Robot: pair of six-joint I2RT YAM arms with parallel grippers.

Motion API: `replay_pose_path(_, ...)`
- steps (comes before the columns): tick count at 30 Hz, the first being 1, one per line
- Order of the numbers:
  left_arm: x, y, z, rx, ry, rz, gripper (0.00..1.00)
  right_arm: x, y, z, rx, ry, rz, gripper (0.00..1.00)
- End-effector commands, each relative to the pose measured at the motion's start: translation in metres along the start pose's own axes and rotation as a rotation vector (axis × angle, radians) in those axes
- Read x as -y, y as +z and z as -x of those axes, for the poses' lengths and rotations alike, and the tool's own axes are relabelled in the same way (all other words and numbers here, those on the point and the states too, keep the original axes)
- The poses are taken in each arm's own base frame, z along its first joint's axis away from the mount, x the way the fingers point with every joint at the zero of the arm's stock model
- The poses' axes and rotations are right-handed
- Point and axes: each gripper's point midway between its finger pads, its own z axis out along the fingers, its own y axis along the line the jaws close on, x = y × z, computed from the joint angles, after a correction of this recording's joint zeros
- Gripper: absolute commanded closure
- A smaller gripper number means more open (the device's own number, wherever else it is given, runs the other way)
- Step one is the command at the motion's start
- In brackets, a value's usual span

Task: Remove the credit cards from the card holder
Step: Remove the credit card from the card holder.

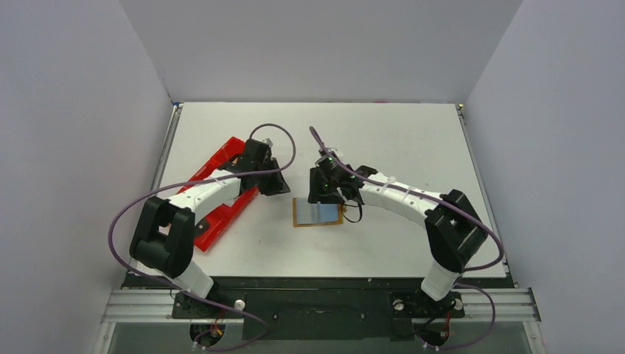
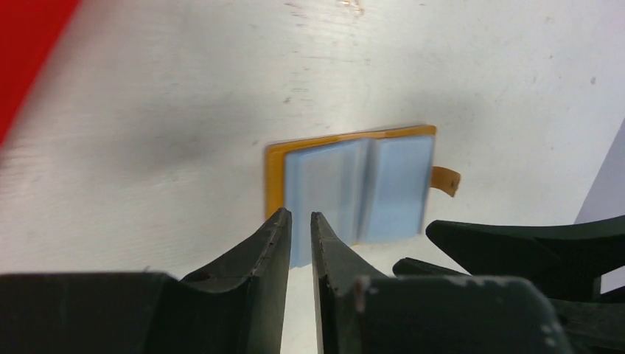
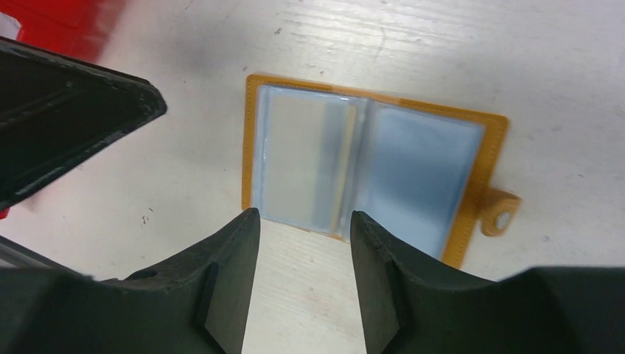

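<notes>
The left claw [image 2: 299,217] has its two fingers just a crack apart. Nothing is held between them; only a bit of blue card and white table show through the crack. In its own camera, the card holder [image 2: 274,177] lies right past the tips, at 12 o'clock. I cannot tell if the tips touch it.

The right claw [image 3: 306,217] has its fingers wide apart, and nothing is between them but bare table. In its own camera, the card holder [image 3: 492,169] lies at 12 o'clock, with its near edge just by the tips. The black left claw [image 3: 74,125] pokes in at 10 o'clock.

The card holder [image 1: 298,214] is tan, and it lies open and flat on the white table [image 1: 398,140]. The credit cards [image 3: 424,173] are inside it, one on each half. They are pale blue, and the left one looks a bit greyer. A small tan strap [image 3: 501,212] with a hole sticks out from the holder's right side, at 4 o'clock.

From above, the holder sits between the two claws. It is at 4 o'clock from the left claw [image 1: 276,188] and at 6 o'clock from the right claw [image 1: 324,195].

A long red tray [image 1: 221,158] lies on the table at 9 o'clock from the left claw, partly under that arm
</notes>
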Motion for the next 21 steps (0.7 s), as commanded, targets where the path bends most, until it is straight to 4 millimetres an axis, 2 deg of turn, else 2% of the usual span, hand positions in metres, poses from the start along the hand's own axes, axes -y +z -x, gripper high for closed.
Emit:
replay_pose_path(1,-0.020,-0.024,0.012,0.050,0.000,0.024,0.82,-0.015,0.011,0.001,-0.009,-0.047,-0.009,0.51)
replay_pose_path(4,-0.027,-0.034,0.013,0.064,-0.002,0.028,0.72,-0.022,0.021,-0.002,-0.029,-0.072,-0.012,0.47)
replay_pose_path(6,-0.030,-0.038,0.013,0.070,-0.005,0.027,0.69,-0.025,0.027,-0.006,-0.045,-0.087,-0.021,0.45)
replay_pose_path(21,-0.028,-0.045,0.016,0.076,-0.012,0.004,0.68,-0.010,0.060,-0.032,-0.121,-0.138,-0.109,0.45)
